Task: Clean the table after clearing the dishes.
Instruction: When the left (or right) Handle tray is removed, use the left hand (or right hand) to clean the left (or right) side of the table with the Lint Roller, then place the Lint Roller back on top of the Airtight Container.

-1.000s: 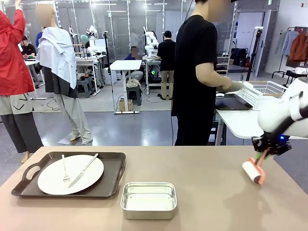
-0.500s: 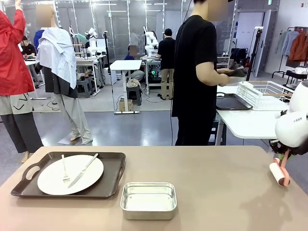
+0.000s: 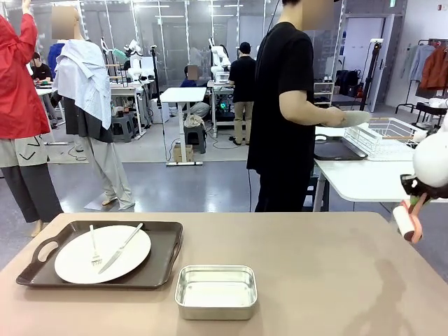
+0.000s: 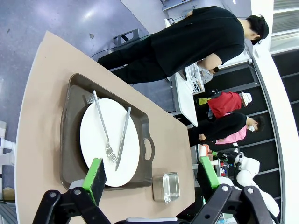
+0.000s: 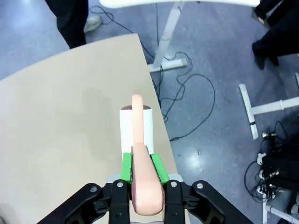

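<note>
One tray (image 3: pixel 168 246) sits on the counter (image 3: pixel 315 273), lower left of the front view, and it carries one white plate (image 3: pixel 70 266), one fork (image 3: pixel 93 245) and one knife (image 3: pixel 123 247). One steel pan (image 3: pixel 215 290) at bottom centre. Right claw (image 5: pixel 142 165) is clamped on a pink-handled lint roller (image 5: pixel 136 130), held up at the frame's right edge. Left claw (image 4: pixel 152 173) gapes wide, high above the tray. Person (image 3: pixel 283 105), upper right, holds a second plate (image 3: pixel 357 117).

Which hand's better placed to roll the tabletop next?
Right. The right hand is shut on the lint roller handle, at the table edge. The left hand is open and empty, looking down on the tray with the plate.
</note>
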Tool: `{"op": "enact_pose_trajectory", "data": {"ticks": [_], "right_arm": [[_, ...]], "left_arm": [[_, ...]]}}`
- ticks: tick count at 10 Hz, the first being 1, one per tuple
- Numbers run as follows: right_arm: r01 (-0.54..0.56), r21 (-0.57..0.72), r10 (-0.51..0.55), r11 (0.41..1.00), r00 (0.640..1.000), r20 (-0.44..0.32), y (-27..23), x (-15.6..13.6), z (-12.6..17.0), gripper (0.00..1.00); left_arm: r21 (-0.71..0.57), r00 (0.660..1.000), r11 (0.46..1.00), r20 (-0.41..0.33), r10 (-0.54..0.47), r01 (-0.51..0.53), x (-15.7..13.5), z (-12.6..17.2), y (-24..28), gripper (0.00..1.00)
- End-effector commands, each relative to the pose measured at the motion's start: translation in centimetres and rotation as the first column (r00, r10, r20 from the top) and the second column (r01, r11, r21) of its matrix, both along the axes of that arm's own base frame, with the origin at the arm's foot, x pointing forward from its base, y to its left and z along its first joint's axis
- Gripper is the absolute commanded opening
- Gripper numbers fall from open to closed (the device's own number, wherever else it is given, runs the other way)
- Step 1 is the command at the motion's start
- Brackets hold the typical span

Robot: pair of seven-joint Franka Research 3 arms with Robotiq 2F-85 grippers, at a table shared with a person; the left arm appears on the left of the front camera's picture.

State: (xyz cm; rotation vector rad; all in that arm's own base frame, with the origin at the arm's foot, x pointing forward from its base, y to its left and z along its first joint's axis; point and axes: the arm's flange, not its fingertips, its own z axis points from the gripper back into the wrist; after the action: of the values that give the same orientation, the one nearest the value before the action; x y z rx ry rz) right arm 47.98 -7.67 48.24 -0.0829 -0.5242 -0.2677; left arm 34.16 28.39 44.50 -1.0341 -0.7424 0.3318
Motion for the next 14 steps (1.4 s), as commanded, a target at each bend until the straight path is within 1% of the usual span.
{"op": "enact_pose_trajectory", "data": {"ticks": [1,3,4,14], "right_arm": [[-0.064,0.009,0.064,0.998,0.998,0.014,0.4,-2.5,1.2,0.22],[-0.116,0.037,0.116,0.993,0.993,-0.003,1.4,-2.9,1.9,0.22],[-0.051,0.000,0.051,0.999,0.998,0.022,0.6,-1.7,2.0,0.22],[-0.051,0.000,0.051,0.999,0.998,0.022,0.6,-1.7,2.0,0.22]], "left_arm": [[-0.006,1.000,1.000,0.009,-0.001,0.001,-0.2,0.1,0.1,1.00],[-0.006,1.000,1.000,0.009,-0.001,0.001,-0.2,0.1,0.1,1.00],[-0.006,1.000,1.000,0.009,-0.001,0.001,-0.2,0.1,0.1,1.00],[-0.006,1.000,1.000,0.009,-0.001,0.001,-0.2,0.1,0.1,1.00]]}}
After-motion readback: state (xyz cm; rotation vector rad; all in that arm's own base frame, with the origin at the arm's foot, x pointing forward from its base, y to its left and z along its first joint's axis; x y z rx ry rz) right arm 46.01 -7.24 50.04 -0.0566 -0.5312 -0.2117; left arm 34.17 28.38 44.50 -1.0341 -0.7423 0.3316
